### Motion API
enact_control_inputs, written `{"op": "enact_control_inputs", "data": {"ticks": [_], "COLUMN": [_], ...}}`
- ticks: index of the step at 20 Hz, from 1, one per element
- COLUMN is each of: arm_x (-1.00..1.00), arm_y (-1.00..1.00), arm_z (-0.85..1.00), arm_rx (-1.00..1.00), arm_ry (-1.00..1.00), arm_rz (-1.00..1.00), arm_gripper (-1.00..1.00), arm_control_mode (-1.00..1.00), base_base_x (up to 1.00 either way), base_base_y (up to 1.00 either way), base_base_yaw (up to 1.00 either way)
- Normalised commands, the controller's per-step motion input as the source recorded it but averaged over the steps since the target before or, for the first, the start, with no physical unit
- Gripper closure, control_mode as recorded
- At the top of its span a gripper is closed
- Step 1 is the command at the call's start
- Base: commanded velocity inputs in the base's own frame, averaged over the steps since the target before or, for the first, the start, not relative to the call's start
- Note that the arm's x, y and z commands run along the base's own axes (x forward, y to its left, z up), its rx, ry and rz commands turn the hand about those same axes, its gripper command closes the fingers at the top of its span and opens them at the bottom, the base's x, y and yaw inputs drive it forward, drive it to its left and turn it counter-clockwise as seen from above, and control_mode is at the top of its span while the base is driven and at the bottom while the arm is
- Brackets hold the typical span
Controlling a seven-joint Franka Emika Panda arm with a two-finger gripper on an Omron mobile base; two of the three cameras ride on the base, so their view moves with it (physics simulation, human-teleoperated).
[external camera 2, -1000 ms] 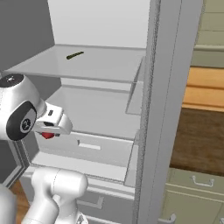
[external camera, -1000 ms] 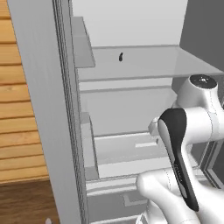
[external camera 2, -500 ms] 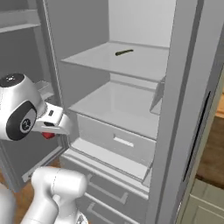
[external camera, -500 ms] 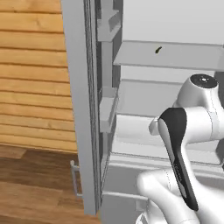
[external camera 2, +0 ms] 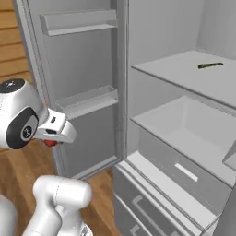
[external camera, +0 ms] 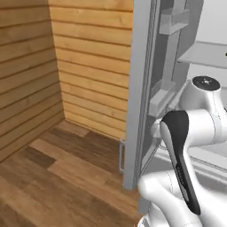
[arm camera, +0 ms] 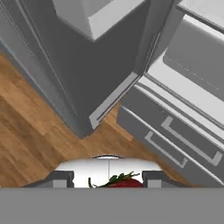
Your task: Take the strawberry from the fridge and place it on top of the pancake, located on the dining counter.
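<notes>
since a second ago the whole picture has swung to the right in both base views, so the cameras have turned with the base: wooden wall and wood floor [external camera: 53,177] now take up most of the left base view, where before the fridge shelves did. the arm's pose looks unchanged against the base.

the fridge [external camera 2: 184,138] stands open. its left door [external camera 2: 78,87] is swung out, with two door bins on its inner face, one high and one at mid height. inside, a tiny dark green item [external camera 2: 209,65] lies on the upper shelf, and a white drawer with a pale handle sits under the lower shelf. two grey drawers with bar handles close the bottom of the fridge.

the claw [external camera 2: 51,138] hangs in front of the open door, outside the fridge, low beside the robot's big white joint. the strawberry [external camera 2: 50,143] shows as a small red patch just under the white hand in the right base view. in the hand view the strawberry [arm camera: 124,181] sits between the two dark finger tips, its green leaves on top, so the claw is closed on it. above it in that view lie the wood floor, the bottom edge of the door and the two lower drawers [arm camera: 175,140].
</notes>
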Motion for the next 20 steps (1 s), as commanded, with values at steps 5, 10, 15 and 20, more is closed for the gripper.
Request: {"op": "enact_control_inputs", "data": {"ticks": [5, 10, 15, 20], "arm_x": [0.00, 0.00, 0.00, 0.00], "arm_y": [0.00, 0.00, 0.00, 0.00], "arm_z": [0.00, 0.00, 0.00, 0.00], "arm_rx": [0.00, 0.00, 0.00, 0.00], "arm_ry": [0.00, 0.00, 0.00, 0.00], "arm_rz": [0.00, 0.00, 0.00, 0.00], "arm_gripper": [1.00, 1.00, 1.00, 1.00], "arm_control_mode": [1.00, 1.00, 1.00, 1.00], "base_base_x": [-0.68, -0.99, -0.71, -0.05], "base_base_y": [0.13, 0.49, 0.88, 0.61], "base_base_yaw": [0.75, 0.60, 0.54, 0.41]}}
